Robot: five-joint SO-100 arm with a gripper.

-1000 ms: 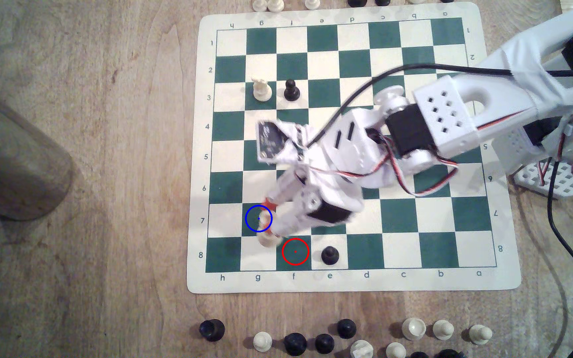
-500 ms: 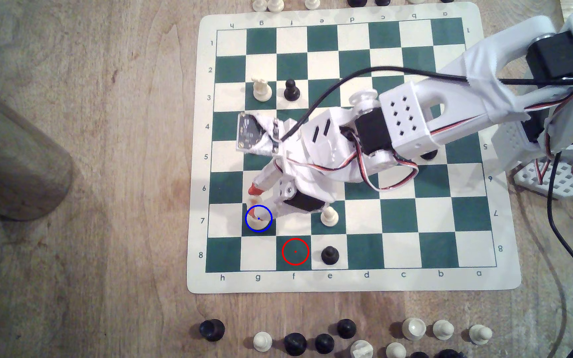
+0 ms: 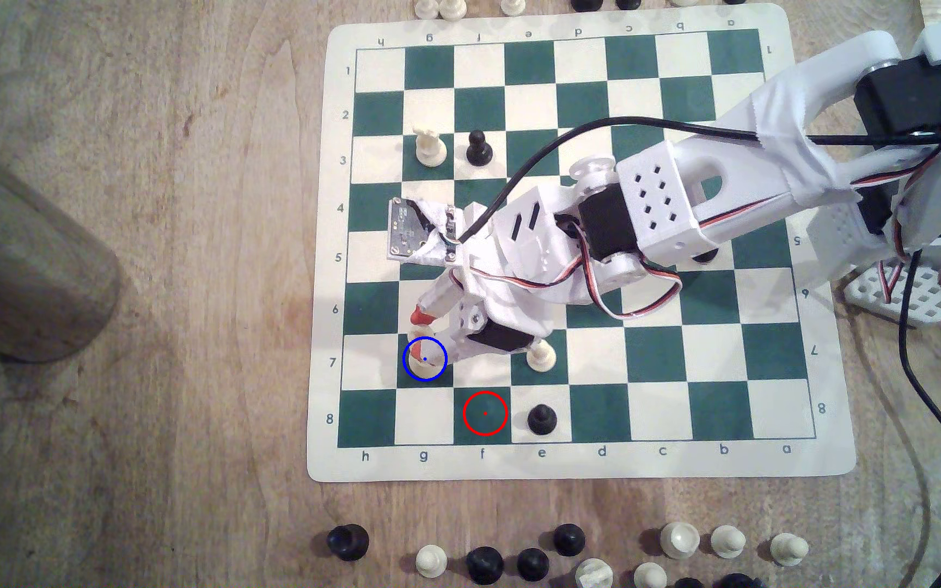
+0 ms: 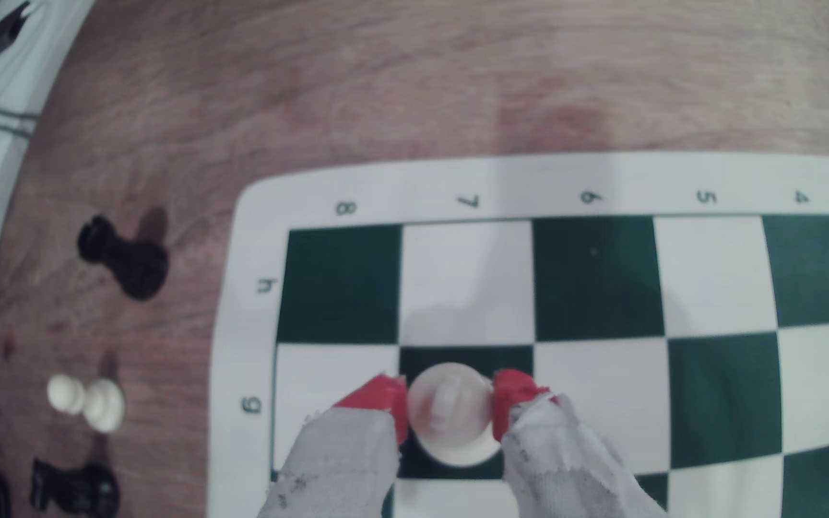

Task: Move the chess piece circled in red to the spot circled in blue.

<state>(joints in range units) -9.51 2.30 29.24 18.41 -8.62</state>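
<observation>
While the tool grips the cream bishop on the blue-ringed green square, the chessboard carries two other cream pieces and three black pieces.

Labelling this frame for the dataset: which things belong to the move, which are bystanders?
Job:
- cream-white round-topped chess piece, base on the target square
- blue-ringed dark green square
- red-tipped gripper, flanking the piece

Bystanders:
- cream pawn
- black pawn
- cream notched-top piece
- empty red-ringed green square
</observation>
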